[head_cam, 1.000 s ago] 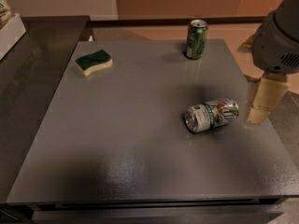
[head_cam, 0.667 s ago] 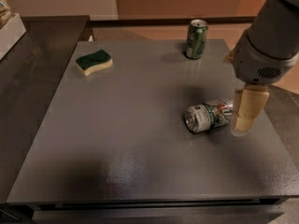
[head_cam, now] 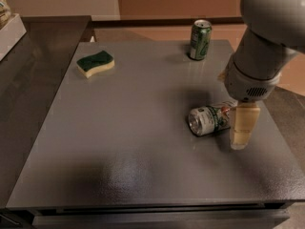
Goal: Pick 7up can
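Lying sideways, the shiny cylindrical 7up can (head_cam: 208,120) sits beside the cream pincer (head_cam: 239,140).

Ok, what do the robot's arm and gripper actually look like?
The arm is smooth, rounded, pale grey casing, ending in a bulbous wrist housing with a small dark vent grille. The gripper, beside the 7up can on the table, is a cream, blocky piece. No cables or markings show.

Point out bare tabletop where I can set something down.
Free: the wide front half of the table, and the middle between sponge and 7up can. Crowded: the right side, where the gripper hangs at the 7up can's end, green can behind.
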`<move>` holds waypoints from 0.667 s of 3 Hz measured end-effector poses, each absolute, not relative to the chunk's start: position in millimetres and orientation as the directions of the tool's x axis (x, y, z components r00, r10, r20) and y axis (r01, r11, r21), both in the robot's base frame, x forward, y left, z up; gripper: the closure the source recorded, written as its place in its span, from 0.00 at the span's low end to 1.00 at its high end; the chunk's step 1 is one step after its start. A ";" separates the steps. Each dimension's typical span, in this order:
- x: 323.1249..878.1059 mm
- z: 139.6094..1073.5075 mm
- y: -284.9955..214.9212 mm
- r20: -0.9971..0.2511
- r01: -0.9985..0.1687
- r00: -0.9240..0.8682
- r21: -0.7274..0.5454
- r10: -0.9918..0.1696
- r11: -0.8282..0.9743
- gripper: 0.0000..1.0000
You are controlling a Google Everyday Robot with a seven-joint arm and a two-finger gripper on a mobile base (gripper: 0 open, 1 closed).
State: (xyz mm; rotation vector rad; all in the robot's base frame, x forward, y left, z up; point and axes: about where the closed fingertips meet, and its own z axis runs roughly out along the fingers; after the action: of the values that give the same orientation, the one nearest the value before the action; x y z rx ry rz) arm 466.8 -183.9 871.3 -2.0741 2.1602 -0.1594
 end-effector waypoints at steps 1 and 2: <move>469.0 859.0 -183.8 -0.017 -0.989 -0.023 -0.149 -1.000 0.025 0.03; 470.3 854.0 -182.6 -0.016 -0.992 -0.018 -0.123 -1.000 0.020 0.19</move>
State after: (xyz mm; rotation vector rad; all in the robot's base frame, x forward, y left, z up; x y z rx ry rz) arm 470.3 -182.6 854.0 -2.1300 2.1707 -0.1175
